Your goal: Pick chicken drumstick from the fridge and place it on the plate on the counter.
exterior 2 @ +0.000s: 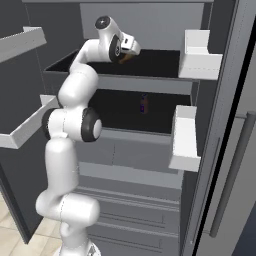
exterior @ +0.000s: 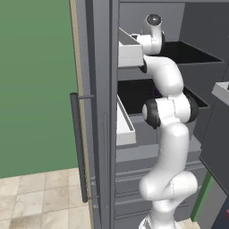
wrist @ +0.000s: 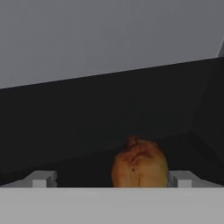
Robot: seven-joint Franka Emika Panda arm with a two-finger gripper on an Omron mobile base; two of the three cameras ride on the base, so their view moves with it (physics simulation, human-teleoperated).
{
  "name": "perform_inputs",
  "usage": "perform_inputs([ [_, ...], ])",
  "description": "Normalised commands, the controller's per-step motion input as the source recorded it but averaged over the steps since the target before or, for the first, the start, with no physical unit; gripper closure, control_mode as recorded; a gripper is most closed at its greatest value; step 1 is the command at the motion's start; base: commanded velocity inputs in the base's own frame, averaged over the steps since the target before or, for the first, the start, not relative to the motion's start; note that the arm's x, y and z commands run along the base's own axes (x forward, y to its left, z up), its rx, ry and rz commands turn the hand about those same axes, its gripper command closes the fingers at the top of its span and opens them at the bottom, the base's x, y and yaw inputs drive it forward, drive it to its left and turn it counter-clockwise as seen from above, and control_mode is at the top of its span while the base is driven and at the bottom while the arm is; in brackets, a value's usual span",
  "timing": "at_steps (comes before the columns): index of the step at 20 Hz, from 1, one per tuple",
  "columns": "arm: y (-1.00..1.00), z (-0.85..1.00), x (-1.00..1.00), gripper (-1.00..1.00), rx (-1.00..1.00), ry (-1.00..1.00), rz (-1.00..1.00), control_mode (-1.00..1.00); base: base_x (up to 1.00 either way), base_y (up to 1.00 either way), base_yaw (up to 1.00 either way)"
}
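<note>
Pick step: hand spread wide around chicken drumstick on upper fridge shelf, not gripping yet; next it should close, then lift out

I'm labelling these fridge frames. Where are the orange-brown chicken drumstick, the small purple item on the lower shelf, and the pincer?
Orange-brown chicken drumstick (wrist: 140, 168), hand view: middle of the meat.
Small purple item (exterior 2: 144, 104), right base view: its middle, on the lower shelf.
Pincer (wrist: 112, 179), hand view: midway between its fingertips, apart either side of the drumstick.
</note>
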Motion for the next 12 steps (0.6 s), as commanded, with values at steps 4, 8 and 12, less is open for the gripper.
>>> perform_inputs([
  [4,-0.11,-0.04,0.00,-1.00,0.00,0.00,0.00,-1.00,0.00,0.00,0.00],
  [8,-0.14,-0.13,0.00,-1.00,0.00,0.00,-0.01,-1.00,0.00,0.00,0.00],
  [12,-0.14,-0.21,0.00,-1.00,0.00,0.02,-0.02,-1.00,0.00,0.00,0.00],
])
